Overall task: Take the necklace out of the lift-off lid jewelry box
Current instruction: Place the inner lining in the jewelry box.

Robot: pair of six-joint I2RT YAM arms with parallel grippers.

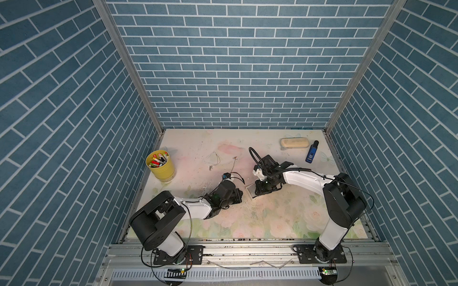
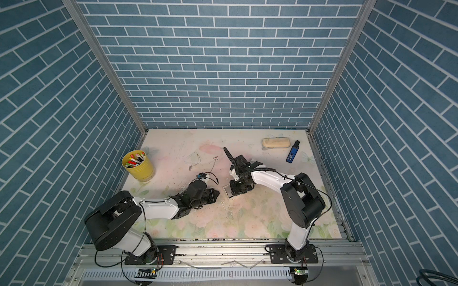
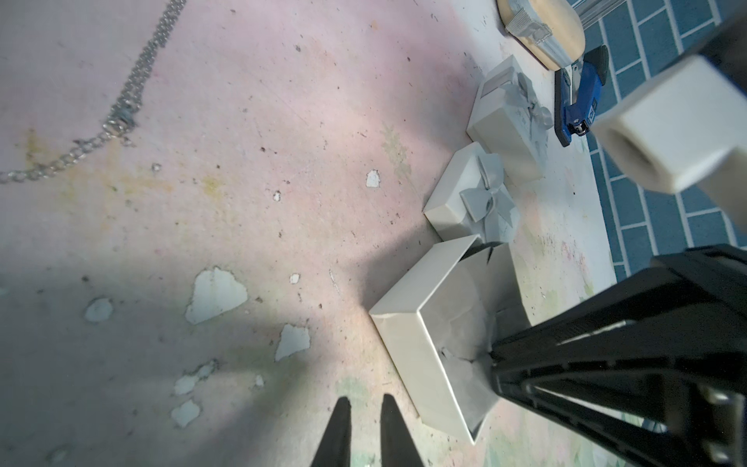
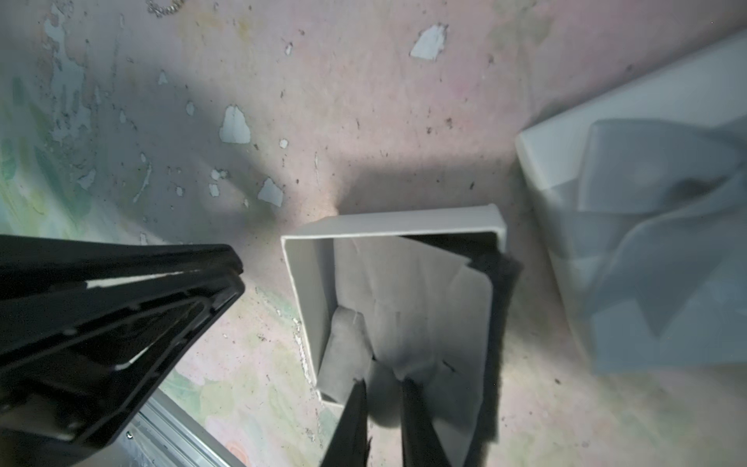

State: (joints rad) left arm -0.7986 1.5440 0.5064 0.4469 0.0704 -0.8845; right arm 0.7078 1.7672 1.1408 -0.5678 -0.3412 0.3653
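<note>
Floral mat (image 1: 272, 218), blue brick walls. Your R gripper (image 4: 382, 400) had its tips inside the open box (image 4: 311, 283), jaws nearly together over the grey liner (image 4: 424, 291); couldn't tell if they pinched anything. No necklace seen there. Chains (image 3: 133, 93) lay well ahead of the L gripper (image 3: 366, 408), which was nearly closed & empty. A chain's prob. light, limp, snaggy: pinch mid-strand.

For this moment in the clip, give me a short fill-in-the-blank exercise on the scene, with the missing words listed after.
1. The right gripper reaches down into the open white jewelry box, which has no ____ on it.
2. The markers stand in a ____ cup.
3. Two chain necklaces lie on the floral table between that cup and the ____ arm.
4. Each closed gift box beyond the open one carries a grey ____ on top.

Missing words: lid; yellow; right; bow
</note>
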